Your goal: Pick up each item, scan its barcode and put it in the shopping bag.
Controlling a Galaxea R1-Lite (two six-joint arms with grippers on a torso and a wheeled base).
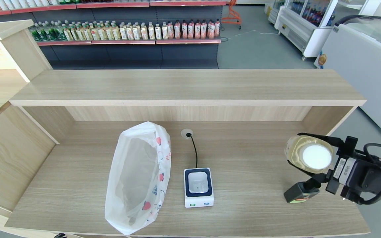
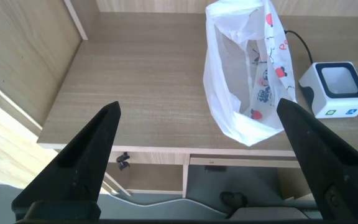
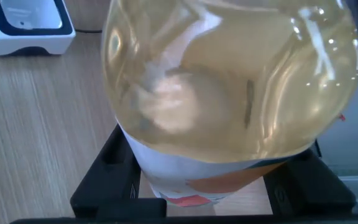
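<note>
Over the right end of the wooden surface (image 1: 260,205) the right hand (image 1: 296,165) has its dark fingers clamped around a clear bottle (image 1: 309,153) of pale yellow drink, one finger across the top side and one underneath. The bottle is held clear of the wood with its white cap turned up towards the robot's head. In the right wrist view the bottle (image 3: 229,81) shows an orange and white label round its lower part. It is well apart from the small white scanner (image 1: 198,186), which sits near the middle of the surface with a black cable (image 1: 194,148) running back to a hole in the wood. Just left of the scanner is the thin white shopping bag (image 1: 137,178) with red prints, its mouth gaping; whether it stands or slumps on its side is hard to say. The left hand (image 2: 199,106) hangs off the near edge, fingers spread wide and gripping nothing.
</note>
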